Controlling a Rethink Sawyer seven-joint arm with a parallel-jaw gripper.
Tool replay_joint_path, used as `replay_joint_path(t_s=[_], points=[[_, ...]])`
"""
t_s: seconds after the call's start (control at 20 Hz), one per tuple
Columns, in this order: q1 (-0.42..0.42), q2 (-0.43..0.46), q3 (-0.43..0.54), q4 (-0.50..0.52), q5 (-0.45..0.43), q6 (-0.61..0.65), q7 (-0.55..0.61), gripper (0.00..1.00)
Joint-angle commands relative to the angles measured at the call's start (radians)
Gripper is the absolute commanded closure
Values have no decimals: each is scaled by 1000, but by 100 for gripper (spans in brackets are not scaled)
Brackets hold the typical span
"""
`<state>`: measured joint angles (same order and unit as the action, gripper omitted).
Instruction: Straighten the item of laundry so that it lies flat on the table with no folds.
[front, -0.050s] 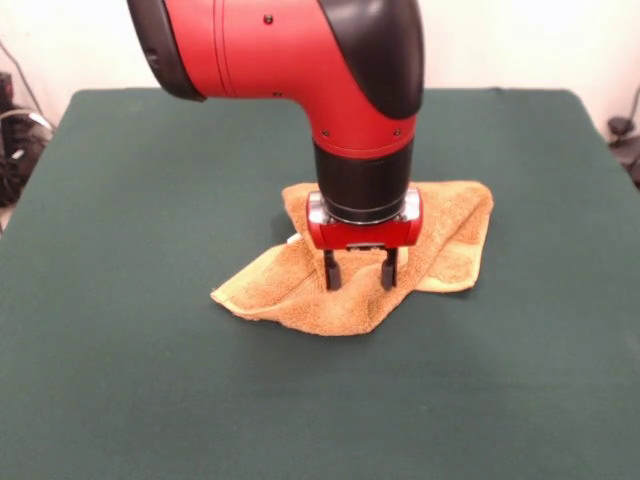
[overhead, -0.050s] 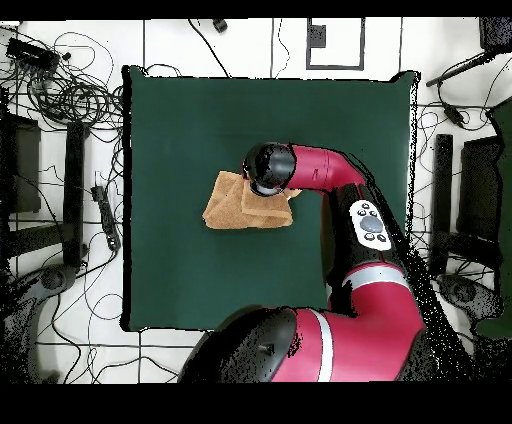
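The item of laundry (front, -0.050s: 450, 240) is a golden-tan towel lying crumpled and folded over itself near the middle of the dark green table (front, -0.050s: 150, 380). A folded corner juts toward the front left. In the overhead view the item of laundry (overhead, -0.050s: 225, 205) shows left of the arm's wrist, which hides part of it. My gripper (front, -0.050s: 360, 272) points straight down over the towel's middle. Its two black fingers are apart, with tips at or just above the cloth; nothing is pinched between them. The overhead view hides the gripper under the arm.
The red and black arm (overhead, -0.050s: 340, 175) reaches in over the table (overhead, -0.050s: 180, 120) from the robot's base side. Cables and equipment (overhead, -0.050s: 60, 90) lie on the floor beyond the table edges.
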<state>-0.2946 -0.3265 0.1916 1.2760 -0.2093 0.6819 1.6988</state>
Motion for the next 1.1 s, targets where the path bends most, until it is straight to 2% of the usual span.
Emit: replay_joint_path(t_s=[0.05, 1.1], points=[[8, 21, 30, 60, -25, -65, 61, 0], [29, 12, 0, 42, -6, -5, 100, 0]])
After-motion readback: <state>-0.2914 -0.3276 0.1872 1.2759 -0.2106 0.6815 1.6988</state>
